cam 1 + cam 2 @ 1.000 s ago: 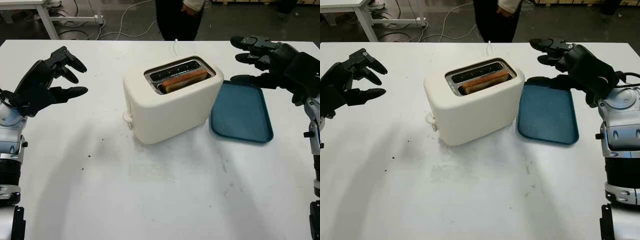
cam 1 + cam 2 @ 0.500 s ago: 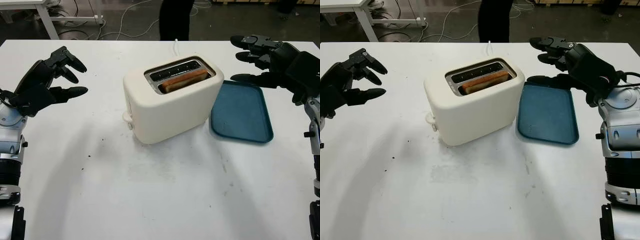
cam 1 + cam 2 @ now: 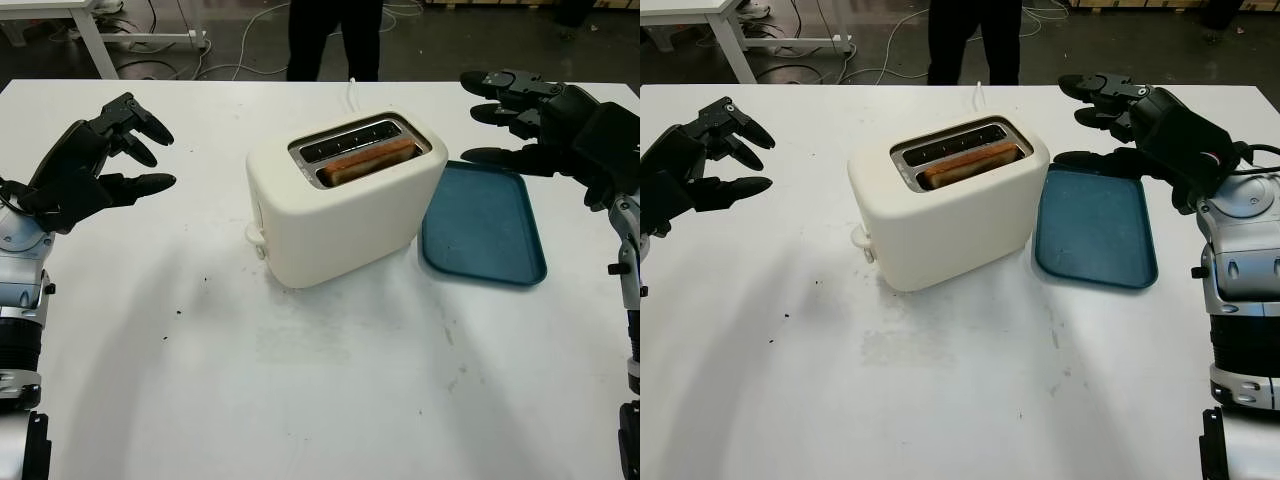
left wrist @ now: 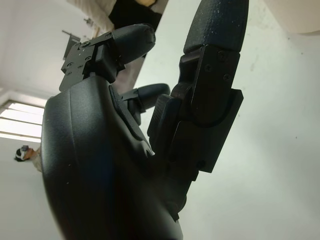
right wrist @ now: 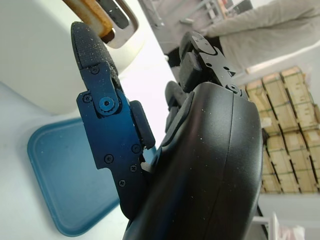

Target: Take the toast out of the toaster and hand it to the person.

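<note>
Only the person (image 3: pixel 335 38) behind the table has shifted, now standing with both dark-trousered legs at the far edge; both robot hands are where they were a second ago. Left hand (image 3: pixel 95 160) hangs over the table's left side, holding nothing, well apart from the toaster (image 3: pixel 345 200). Right hand (image 3: pixel 545 120) hovers above the far corner of the blue tray (image 3: pixel 485 235), also holding nothing. White table (image 3: pixel 300 390) carries a few dark specks, and cables trail on the dark floor beyond. Browned toast (image 3: pixel 368 160) sits in the nearer slot of the cream toaster, its top edge poking out.
</note>
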You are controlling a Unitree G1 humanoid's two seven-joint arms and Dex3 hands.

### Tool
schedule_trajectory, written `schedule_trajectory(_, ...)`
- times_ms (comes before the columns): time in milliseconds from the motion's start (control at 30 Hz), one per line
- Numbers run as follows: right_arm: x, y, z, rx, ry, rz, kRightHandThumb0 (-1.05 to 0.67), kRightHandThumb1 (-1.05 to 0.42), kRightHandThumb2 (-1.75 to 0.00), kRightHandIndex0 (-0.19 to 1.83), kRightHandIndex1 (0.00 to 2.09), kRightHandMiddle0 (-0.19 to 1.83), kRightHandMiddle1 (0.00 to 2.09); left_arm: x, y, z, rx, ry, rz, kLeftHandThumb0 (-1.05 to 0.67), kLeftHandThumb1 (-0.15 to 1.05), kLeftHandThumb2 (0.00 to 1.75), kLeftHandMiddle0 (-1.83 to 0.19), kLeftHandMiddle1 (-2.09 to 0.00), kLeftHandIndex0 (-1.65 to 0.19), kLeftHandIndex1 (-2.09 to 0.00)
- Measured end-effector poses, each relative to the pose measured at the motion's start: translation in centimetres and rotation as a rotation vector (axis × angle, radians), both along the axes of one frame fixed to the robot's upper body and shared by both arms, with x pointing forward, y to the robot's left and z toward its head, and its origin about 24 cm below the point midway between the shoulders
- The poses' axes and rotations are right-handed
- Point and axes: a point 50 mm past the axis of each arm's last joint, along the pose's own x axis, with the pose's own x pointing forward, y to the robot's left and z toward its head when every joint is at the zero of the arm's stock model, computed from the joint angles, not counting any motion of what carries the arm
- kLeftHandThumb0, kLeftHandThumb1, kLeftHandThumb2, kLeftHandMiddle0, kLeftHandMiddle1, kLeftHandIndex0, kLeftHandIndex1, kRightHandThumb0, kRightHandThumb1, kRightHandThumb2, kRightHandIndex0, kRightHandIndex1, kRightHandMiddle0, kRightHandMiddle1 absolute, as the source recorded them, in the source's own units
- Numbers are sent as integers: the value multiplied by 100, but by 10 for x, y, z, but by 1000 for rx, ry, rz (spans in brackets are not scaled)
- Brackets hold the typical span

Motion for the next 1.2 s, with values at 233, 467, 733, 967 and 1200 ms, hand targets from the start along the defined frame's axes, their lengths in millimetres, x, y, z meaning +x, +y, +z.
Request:
schedule_trajectory(233,0,1,0,4,0,2,-68,-81,0,0,58,32,0,0,0,0,-1,0,-1,-105,92,21,-9,-168,-6,-160)
schedule_trajectory(467,0,1,-1,9,2,5,-70,-81,0,1,56,32,1,0,0,0,0,0,-1,-105,92,22,-10,-167,-7,-159)
schedule_trajectory(733,1,2,-2,15,6,6,-69,-81,0,0,58,32,1,0,0,0,-1,-4,5,-105,92,23,-10,-168,-7,-159)
schedule_trajectory(967,0,2,-1,10,5,3,-70,-80,0,0,58,32,1,0,0,0,0,-4,5,-105,92,24,-10,-169,-6,-160)
schedule_trajectory(1200,0,2,-1,11,5,2,-70,-81,0,0,58,32,1,0,0,0,-1,-5,6,-105,92,23,-9,-168,-6,-160)
